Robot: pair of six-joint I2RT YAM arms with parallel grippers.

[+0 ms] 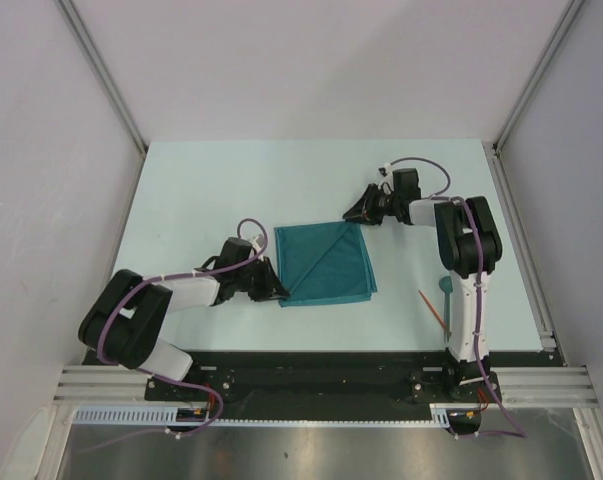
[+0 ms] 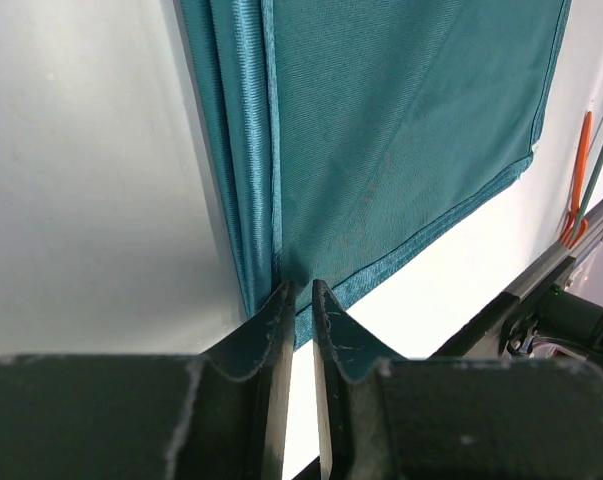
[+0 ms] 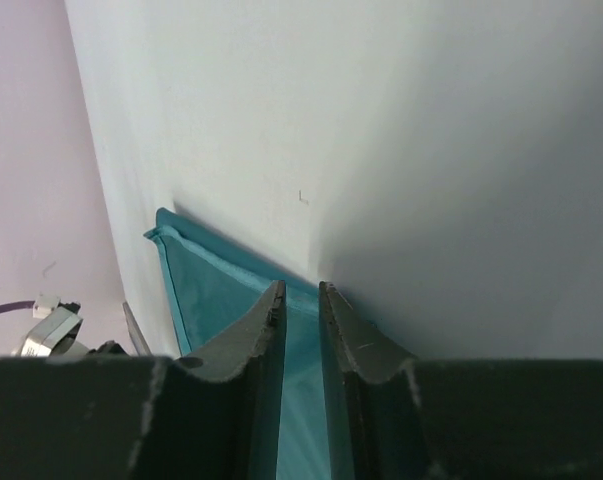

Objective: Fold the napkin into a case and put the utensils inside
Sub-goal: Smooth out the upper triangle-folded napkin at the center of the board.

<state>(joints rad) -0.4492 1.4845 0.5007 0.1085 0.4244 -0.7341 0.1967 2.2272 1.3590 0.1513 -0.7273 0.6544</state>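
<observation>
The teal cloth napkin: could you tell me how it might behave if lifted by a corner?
The teal cloth napkin probably flops and drapes: it lies flat in soft folded layers. It looks thin, so likely light. The sheen along its edge suggests it may be slippery, so layers could slide apart.

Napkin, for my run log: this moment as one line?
napkin folded, flat | left gripper pinches near-left corner | right gripper pinches far-right corner | utensils outside
</observation>
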